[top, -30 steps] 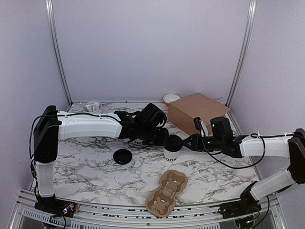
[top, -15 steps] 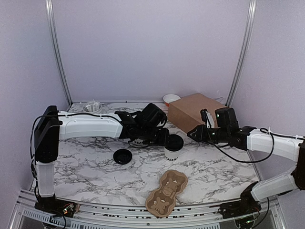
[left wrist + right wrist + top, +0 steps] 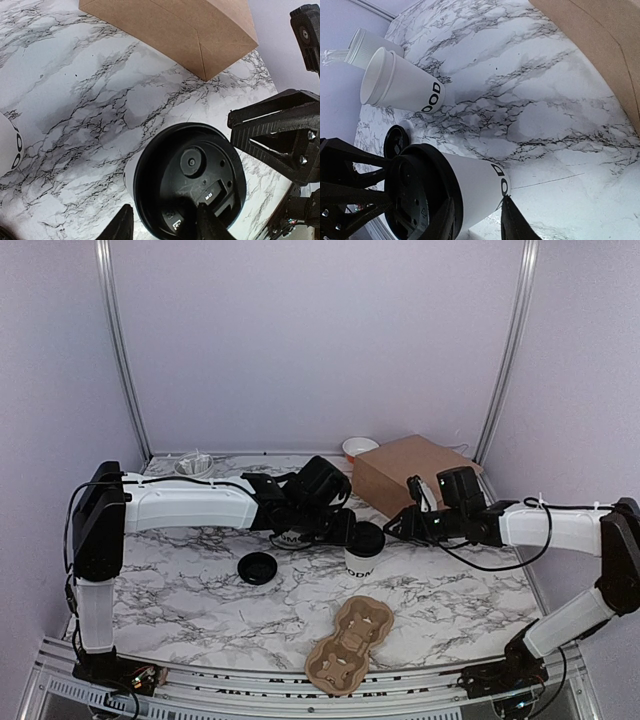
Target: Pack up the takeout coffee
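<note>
Marble table [image 3: 200,580]; brown paper bag [image 3: 410,475] right of centre. Cardboard cup carrier [image 3: 350,640] bottom centre. Takeout coffee [image 3: 362,552] upright, lidded, mid-frame in the top view, between both grippers. Left gripper [image 3: 164,226]: jaws apart over its black top. Right gripper [image 3: 479,220]: jaws apart, just right of it. Spare black lid [image 3: 258,567] left of centre.

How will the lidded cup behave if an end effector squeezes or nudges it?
The lidded cup looks like paper, so a hard squeeze probably dents it. Tall with a narrow base, it may tip if pushed near the lid.
</note>
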### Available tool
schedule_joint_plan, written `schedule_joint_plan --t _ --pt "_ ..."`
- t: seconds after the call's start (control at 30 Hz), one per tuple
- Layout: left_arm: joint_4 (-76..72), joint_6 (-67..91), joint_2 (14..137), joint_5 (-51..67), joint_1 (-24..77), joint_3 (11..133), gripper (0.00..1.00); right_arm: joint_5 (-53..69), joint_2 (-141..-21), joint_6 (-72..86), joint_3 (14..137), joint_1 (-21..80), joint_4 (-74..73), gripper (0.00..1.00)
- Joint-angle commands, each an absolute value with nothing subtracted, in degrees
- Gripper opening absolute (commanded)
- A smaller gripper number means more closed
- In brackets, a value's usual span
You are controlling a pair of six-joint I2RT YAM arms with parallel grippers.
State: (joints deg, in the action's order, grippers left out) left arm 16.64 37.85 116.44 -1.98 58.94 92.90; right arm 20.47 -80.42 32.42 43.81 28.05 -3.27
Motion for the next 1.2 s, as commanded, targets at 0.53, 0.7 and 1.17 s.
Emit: schedule_joint_plan --t 0.53,0.7,1.17 --pt "21.51 35.95 120.34 -0.64 59.09 92.87 0.44 25.48 -85.31 28.64 45.58 27.86 -2.71 0.36" --pt "21.52 35.95 120.51 -0.84 59.14 92.47 0.44 24.99 -87.15 26.63 42.98 27.9 -5.89 0.36" --pt "21.85 35.18 118.31 -1.88 58.82 93.47 0.44 19.67 -80.1 26.62 47.62 27.87 -12.0 0.37"
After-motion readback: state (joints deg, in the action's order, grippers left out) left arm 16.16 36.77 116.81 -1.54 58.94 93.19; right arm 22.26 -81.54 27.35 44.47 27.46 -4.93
